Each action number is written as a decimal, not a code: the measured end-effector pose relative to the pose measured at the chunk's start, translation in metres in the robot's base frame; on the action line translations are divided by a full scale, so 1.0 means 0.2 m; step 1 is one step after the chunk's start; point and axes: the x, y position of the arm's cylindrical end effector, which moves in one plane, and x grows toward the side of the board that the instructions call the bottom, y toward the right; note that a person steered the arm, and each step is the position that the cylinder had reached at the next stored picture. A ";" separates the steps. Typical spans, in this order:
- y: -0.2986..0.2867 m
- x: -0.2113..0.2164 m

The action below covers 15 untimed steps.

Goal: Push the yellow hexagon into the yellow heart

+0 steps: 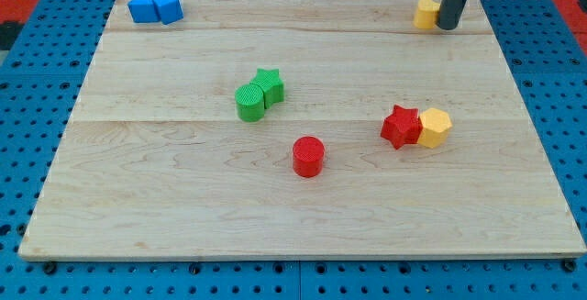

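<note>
Your yellow hexagon [435, 127] sits toward the board's right edge, about midway between top and bottom, with its left face touching a red star [400, 127]. The yellow heart [426, 12] it must reach lies well apart from it, up near the top right corner. There is no claw on this arm to open or close, only a rod; my tip [447, 27] stands at that same corner, touching or just beside the heart's right side and far from the hexagon.

By my judgement, the push has not yet begun: you are still at the approach step. Next, bring my tip down around the hexagon to its bottom side, then drive it toward the top edge, keeping the line straight so it slides off the star and meets the heart.

Elsewhere, a red cylinder [308, 156] sits near the board's centre, a green pair [259, 94] above it, and two blue blocks [155, 7] at the top left corner.
</note>
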 end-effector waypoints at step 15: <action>-0.42 0.21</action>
